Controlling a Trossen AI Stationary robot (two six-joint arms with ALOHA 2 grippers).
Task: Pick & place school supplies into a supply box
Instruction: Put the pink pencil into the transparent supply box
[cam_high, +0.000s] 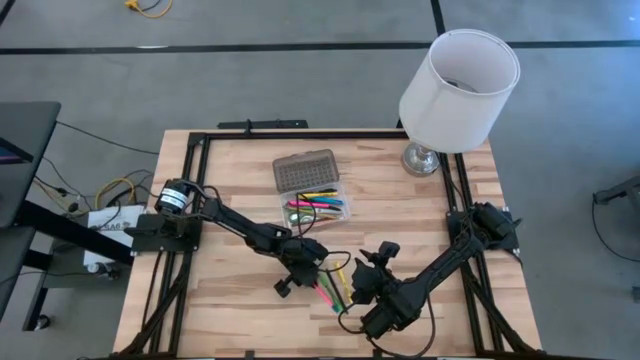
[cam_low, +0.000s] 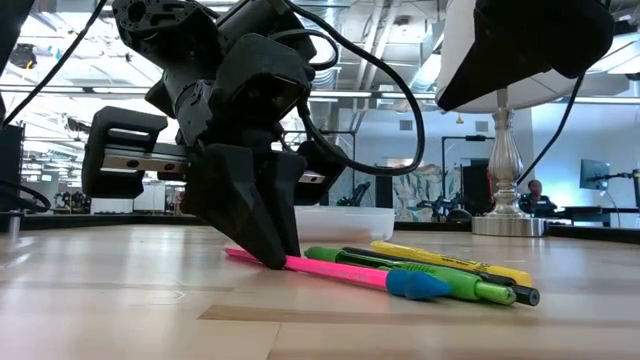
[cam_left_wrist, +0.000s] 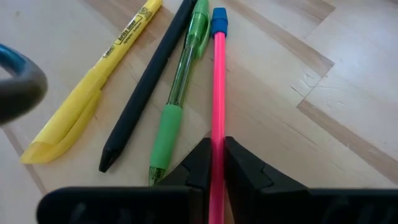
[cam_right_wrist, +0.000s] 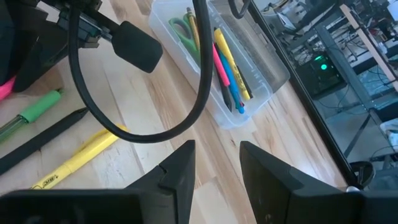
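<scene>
A pink pencil (cam_left_wrist: 217, 81) with a blue cap lies on the table beside a green pen (cam_left_wrist: 177, 93), a black pen (cam_left_wrist: 146, 87) and a yellow highlighter (cam_left_wrist: 93, 93). My left gripper (cam_left_wrist: 214, 155) is shut on the pink pencil. The clear supply box (cam_right_wrist: 261, 87) stands farther back, its ribbed lid (cam_high: 305, 170) open, with green scissors (cam_right_wrist: 180, 28) and several pens inside. My right gripper (cam_right_wrist: 217, 168) hovers open just right of the loose pens, nothing between its fingers. My left gripper pinches the pink pencil's shaft (cam_left_wrist: 217, 127) between its two fingertips, near the end away from the blue cap. The fingers (cam_low: 265, 235) slant down from above. The pencil lies on the table, its capped end (cam_low: 415, 287) resting on the wood.
A white lamp (cam_high: 455, 85) stands at the table's far right corner. A black cable (cam_right_wrist: 149, 134) loops in front of my right gripper. Bare wood lies to the left of the box and along the near edge.
</scene>
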